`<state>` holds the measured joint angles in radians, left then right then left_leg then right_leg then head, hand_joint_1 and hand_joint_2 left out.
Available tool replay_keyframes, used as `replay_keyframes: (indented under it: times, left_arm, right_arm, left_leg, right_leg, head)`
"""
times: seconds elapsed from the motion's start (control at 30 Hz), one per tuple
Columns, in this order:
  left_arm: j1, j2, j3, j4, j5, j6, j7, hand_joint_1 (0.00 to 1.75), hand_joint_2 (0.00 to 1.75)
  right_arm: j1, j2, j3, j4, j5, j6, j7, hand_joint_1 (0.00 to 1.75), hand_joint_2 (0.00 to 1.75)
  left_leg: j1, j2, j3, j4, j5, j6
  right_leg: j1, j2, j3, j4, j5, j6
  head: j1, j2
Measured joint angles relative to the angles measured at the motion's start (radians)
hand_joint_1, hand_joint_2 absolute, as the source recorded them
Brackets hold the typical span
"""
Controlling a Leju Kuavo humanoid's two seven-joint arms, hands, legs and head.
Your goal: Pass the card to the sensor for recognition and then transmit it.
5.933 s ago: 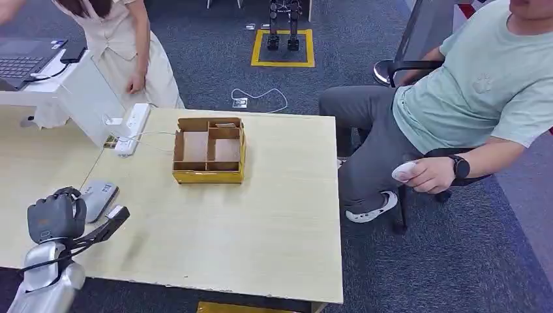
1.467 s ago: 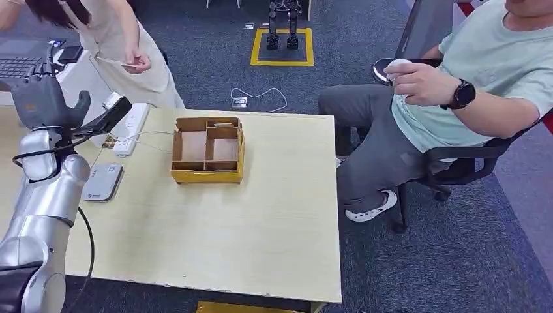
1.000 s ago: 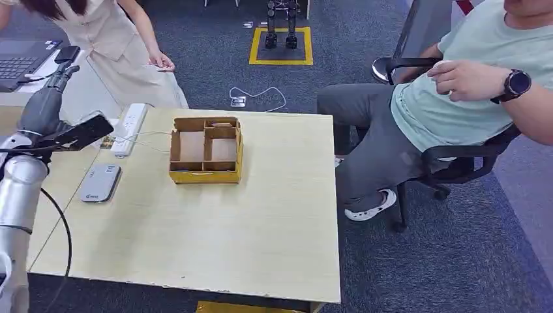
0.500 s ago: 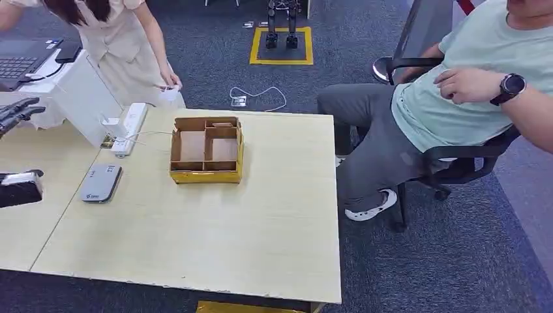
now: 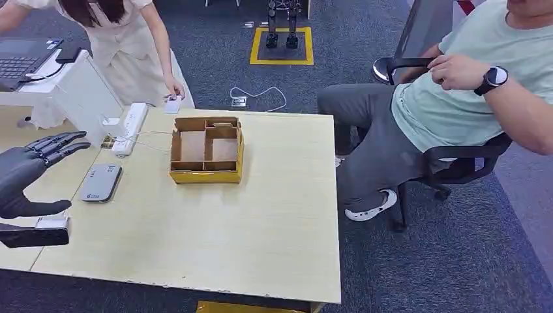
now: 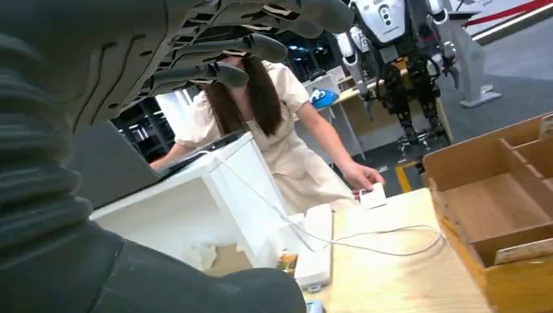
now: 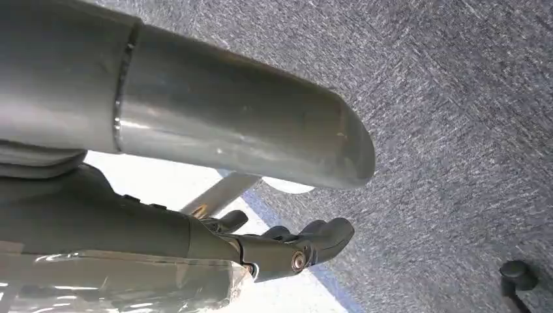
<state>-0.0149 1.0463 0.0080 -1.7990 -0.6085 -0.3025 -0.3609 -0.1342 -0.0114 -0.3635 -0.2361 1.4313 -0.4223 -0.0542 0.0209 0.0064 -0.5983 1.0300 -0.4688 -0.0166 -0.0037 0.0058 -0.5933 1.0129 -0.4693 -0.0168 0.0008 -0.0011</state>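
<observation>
Spanning most of the head view, the pale wooden counter (image 5: 261, 215) carries everything that matters. A seated person in a light green shirt (image 5: 469, 85) fills the far right, well apart from the work. At the counter's far left corner a standing person in a cream dress (image 5: 124, 45) leans in, one hand on the white card (image 5: 172, 104), which lies flat at the counter's far edge; the left wrist view shows the same card (image 6: 373, 195) under that person's fingertips. Just beside it sits the partitioned cardboard box (image 5: 209, 150), with a white power strip (image 5: 130, 120) and its thin cable to the left. Nearer the robot lies the flat grey sensor (image 5: 101, 182).

The left hand (image 5: 29, 173) hangs above the counter's left edge with nothing in it, fingers spread and stretched to the right across the counter. The right hand (image 7: 306, 244) hangs over grey carpet with its fingers curled in, nothing visible in them.

My judgement is that the card has yet to be picked up. Risks from here: reaching while the person's hand rests on the card could mean a collision or a tug. A thin card flat on wood gives fingers little edge to catch, so it may skid toward the edge and drop. The cable lies along the likely path and could snag, dragging the power strip.
</observation>
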Motion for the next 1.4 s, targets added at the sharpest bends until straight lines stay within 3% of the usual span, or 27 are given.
replay_keyframes:
  times: [0.4, 0.5, 0.6, 0.67, 0.9, 1.1, 1.4]
  left_arm:
    - [-0.081, -0.067, -0.075, 0.003, -0.043, 0.024, 0.000, 0.00, 1.75]
    - [-0.126, -0.127, -0.139, 0.021, -0.107, 0.074, 0.005, 0.00, 1.75]
    - [-0.205, -0.256, -0.211, 0.077, -0.242, 0.182, 0.075, 0.00, 1.75]
    - [-0.245, -0.329, -0.265, 0.118, -0.322, 0.219, 0.136, 0.00, 1.75]
    - [-0.329, -0.526, -0.372, 0.253, -0.430, 0.271, 0.258, 0.00, 1.75]
    - [-0.361, -0.633, -0.394, 0.359, -0.459, 0.310, 0.284, 0.00, 1.75]
    - [-0.382, -0.702, -0.398, 0.424, -0.504, 0.329, 0.304, 0.00, 1.75]
  right_arm:
    - [0.000, 0.000, 0.000, 0.000, 0.003, 0.000, 0.001, 0.00, 0.00]
    - [-0.003, 0.001, 0.000, 0.000, 0.008, 0.002, 0.000, 0.00, 0.00]
    - [-0.004, 0.003, -0.001, 0.000, 0.013, 0.000, 0.010, 0.00, 0.00]
    - [-0.007, 0.006, -0.001, 0.000, 0.013, -0.001, 0.011, 0.00, 0.00]
    - [-0.006, 0.011, -0.008, 0.000, 0.017, -0.001, 0.022, 0.00, 0.00]
    - [-0.007, 0.013, -0.010, 0.000, 0.030, 0.000, 0.028, 0.00, 0.00]
    - [-0.006, 0.013, -0.015, 0.000, 0.035, 0.002, 0.029, 0.00, 0.00]
  left_leg:
    - [0.000, -0.001, 0.000, 0.000, 0.001, 0.000]
    - [0.000, -0.002, 0.000, 0.000, 0.001, 0.001]
    - [-0.002, -0.006, 0.000, 0.000, 0.002, 0.002]
    - [-0.002, -0.007, 0.000, 0.001, 0.002, 0.002]
    - [-0.002, -0.005, 0.000, 0.002, 0.003, 0.003]
    - [-0.002, -0.005, 0.000, 0.002, 0.003, 0.003]
    - [-0.002, -0.005, 0.000, 0.002, 0.003, 0.003]
  right_leg:
    - [0.000, -0.001, 0.000, 0.000, 0.000, 0.000]
    - [0.000, -0.002, 0.000, -0.001, 0.000, 0.000]
    - [-0.002, -0.007, 0.002, -0.001, 0.001, 0.000]
    - [-0.002, -0.008, 0.002, -0.001, 0.001, 0.001]
    - [-0.002, -0.005, 0.002, -0.001, 0.002, 0.002]
    - [-0.002, -0.004, 0.001, -0.001, 0.002, 0.002]
    - [-0.002, -0.004, 0.001, -0.001, 0.002, 0.002]
  head:
    - [0.000, 0.000]
    - [0.000, 0.000]
    - [0.000, 0.000]
    - [0.000, 0.000]
    - [0.000, 0.000]
    - [0.000, 0.000]
    - [0.000, 0.000]
